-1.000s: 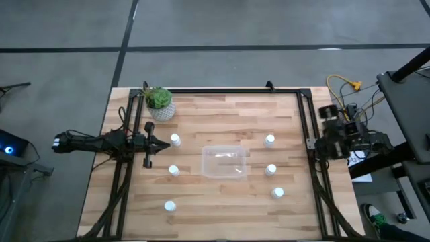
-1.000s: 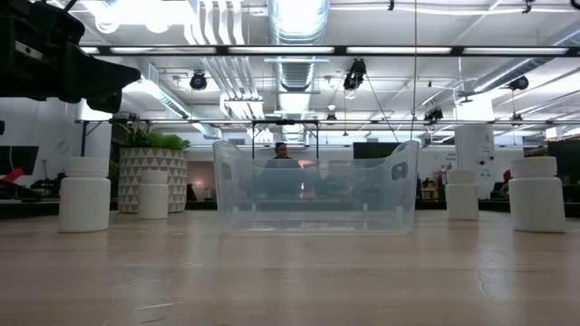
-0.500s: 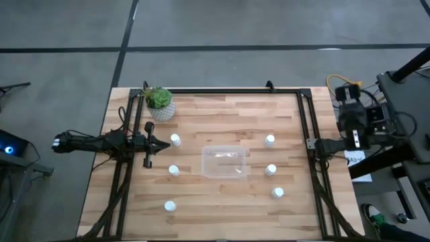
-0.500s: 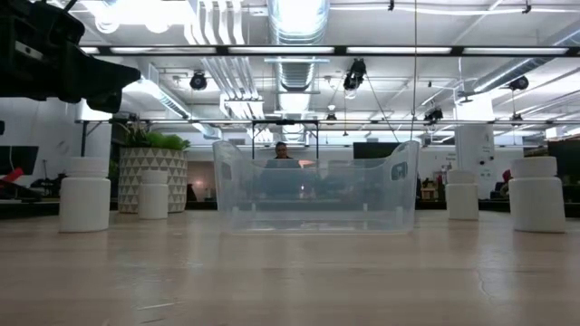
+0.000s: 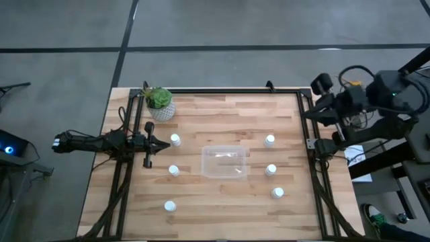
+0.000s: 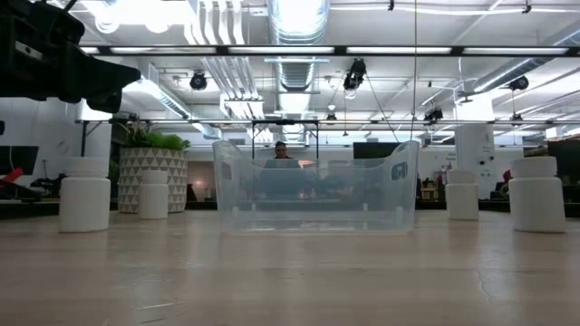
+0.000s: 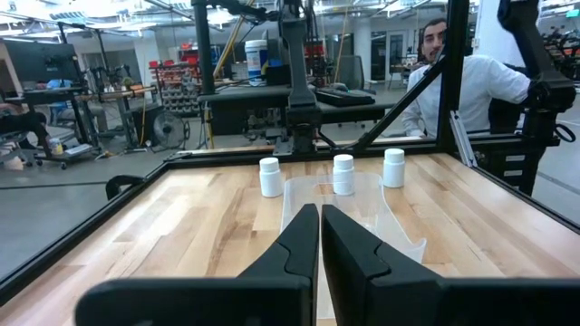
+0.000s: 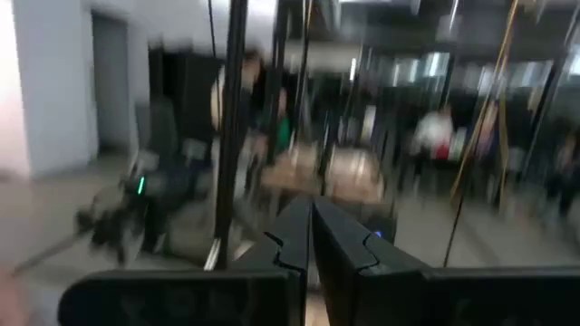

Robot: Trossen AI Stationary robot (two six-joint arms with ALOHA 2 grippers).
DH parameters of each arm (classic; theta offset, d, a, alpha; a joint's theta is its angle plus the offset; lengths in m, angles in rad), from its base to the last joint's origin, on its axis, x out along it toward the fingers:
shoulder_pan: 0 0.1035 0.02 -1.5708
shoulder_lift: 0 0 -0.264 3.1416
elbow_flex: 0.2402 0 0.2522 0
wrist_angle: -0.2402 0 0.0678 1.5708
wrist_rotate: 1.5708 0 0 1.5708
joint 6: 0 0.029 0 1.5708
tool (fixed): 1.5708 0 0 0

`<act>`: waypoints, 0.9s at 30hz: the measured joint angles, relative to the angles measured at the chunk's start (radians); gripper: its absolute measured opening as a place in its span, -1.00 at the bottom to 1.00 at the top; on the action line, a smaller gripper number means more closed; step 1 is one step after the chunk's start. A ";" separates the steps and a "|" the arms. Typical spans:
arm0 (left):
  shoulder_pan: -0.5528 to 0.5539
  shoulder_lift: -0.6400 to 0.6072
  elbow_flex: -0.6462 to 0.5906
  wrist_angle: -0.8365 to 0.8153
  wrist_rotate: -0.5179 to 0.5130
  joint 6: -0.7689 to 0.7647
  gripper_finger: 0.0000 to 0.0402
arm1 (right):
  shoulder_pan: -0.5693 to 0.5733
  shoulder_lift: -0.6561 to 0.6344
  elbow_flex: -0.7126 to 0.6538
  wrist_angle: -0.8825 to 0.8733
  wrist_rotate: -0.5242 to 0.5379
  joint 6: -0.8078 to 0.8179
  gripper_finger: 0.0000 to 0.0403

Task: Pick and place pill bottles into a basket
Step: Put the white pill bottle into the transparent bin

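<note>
Six small white pill bottles stand upright on the wooden table: three left of the basket and three right of it. The clear basket stands on its base at mid-table and also shows in the low view. My left gripper is shut and empty, level, just left of the far-left bottle, and it points at the basket. My right gripper is shut and empty, raised over the table's right rail.
A white pot with a green plant stands at the far left corner. Black frame rails run along the table's left, right and far sides. A person sits beyond the table's right side.
My right arm has risen from its folded rest beside the table's right edge. It has swung up and toward the far edge, and its gripper has come over the right rail, turning as it went. Its wrist view is blurred with motion. Bottles and basket have stayed put.
</note>
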 joint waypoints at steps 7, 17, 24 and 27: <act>0.000 0.000 0.000 0.000 0.000 0.000 -1.00 | 0.000 0.168 0.261 -0.562 0.000 0.018 -0.96; 0.000 0.000 0.000 0.000 0.000 0.000 -1.00 | 0.000 0.299 0.310 -0.946 -0.046 0.118 -0.96; 0.000 0.000 0.000 0.000 0.000 0.000 -1.00 | 0.033 0.299 0.193 -0.948 -0.115 0.201 -0.96; 0.000 0.000 0.000 0.000 0.000 0.000 -1.00 | 0.074 0.299 0.129 -0.947 -0.113 0.244 -0.96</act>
